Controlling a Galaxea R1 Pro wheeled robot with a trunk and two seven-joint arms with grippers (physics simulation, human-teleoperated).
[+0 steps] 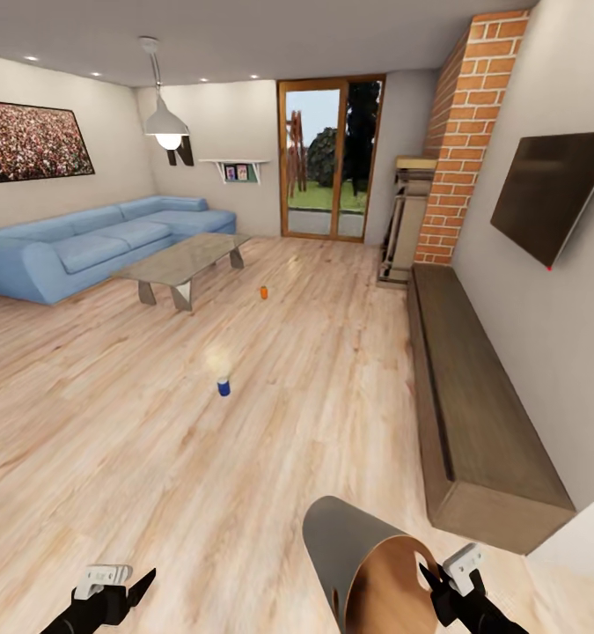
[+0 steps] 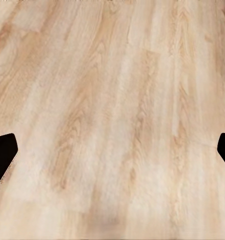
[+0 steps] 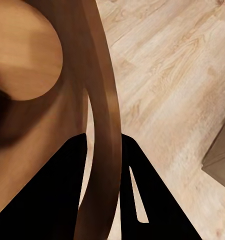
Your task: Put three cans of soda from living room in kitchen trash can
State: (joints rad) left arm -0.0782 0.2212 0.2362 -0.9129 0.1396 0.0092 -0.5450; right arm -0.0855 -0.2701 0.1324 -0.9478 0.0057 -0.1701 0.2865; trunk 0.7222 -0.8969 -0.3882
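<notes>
At near right, my right gripper [image 1: 439,577] clamped on rim of tash can [image 1: 358,550], bin tilted, coppery inside facing me. My left gripper [image 1: 121,586] near left, spread apart, nothing held, over wood floor [image 1: 156,458]. Blue soda can [image 1: 223,387] mid-floor ahead; orange soda can [image 1: 264,292] farther, right of glass table [image 1: 184,260]. Sofa [image 1: 85,242] far left.

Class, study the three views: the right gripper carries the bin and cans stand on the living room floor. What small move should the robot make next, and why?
Probably roll forward toward the blue can. It stands upright on the wood floor, nearer than the orange can. The right gripper is shut on the bin rim, while the left gripper hangs open, free to pick it up.
</notes>
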